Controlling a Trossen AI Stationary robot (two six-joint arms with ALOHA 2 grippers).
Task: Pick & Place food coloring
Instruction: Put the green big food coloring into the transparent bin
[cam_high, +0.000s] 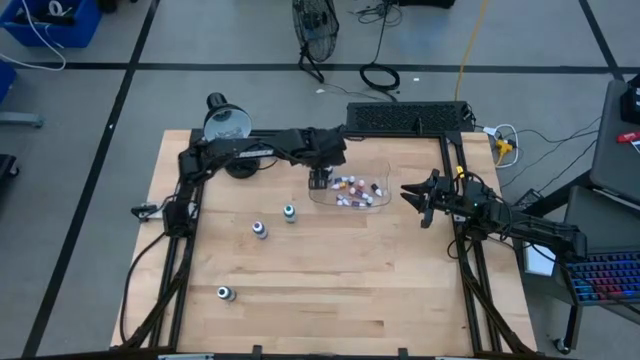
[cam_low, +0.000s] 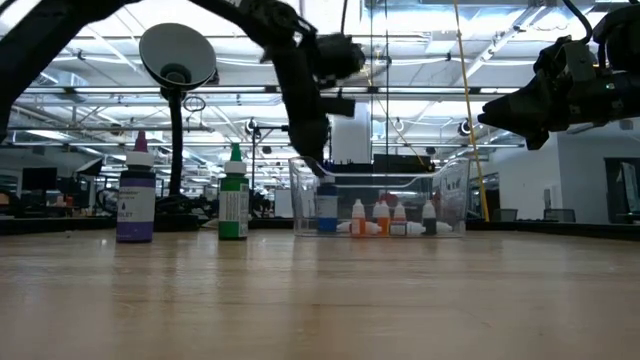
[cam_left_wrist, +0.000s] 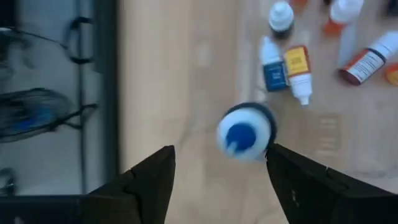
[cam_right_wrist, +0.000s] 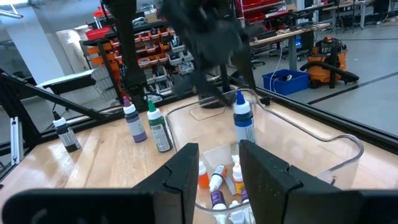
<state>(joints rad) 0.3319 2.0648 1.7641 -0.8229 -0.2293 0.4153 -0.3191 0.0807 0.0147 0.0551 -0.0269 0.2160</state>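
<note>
I have the wooden table (cam_high: 330, 270) in front of me, with both arms reaching in from its left and right sides. The left arm stretches across the far side, and its gripper, the left gripper (cam_left_wrist: 221, 180), hangs over the left end of the clear plastic tray (cam_high: 385, 205). From its wrist camera I see the fingers (cam_left_wrist: 152, 180) spread apart, with a blue-capped bottle (cam_left_wrist: 245, 132) standing upright between and below them, not pinched. In the low view that same bottle stands inside the tray at its left end, directly under the gripper.

The right arm waits at the right side of the table, its gripper, the right gripper (cam_high: 418, 195), held in the air just beside the tray's right end. Its fingers stand a little apart with nothing between them.

The tray holds the bulk of the food coloring: a cluster of small bottles (cam_high: 355, 190) with white caps and coloured bodies or labels, some upright, some lying on their sides. I cannot count them reliably from overhead.

Three larger bottles are still out on the bare table: a green-topped bottle (cam_high: 289, 213) and a purple-labelled bottle (cam_high: 260, 229), both upright and near each other to the left of the tray, and one more bottle (cam_high: 225, 293) well apart, nearer the front edge.

A desk lamp (cam_high: 226, 122) stands at the far left corner.
</note>
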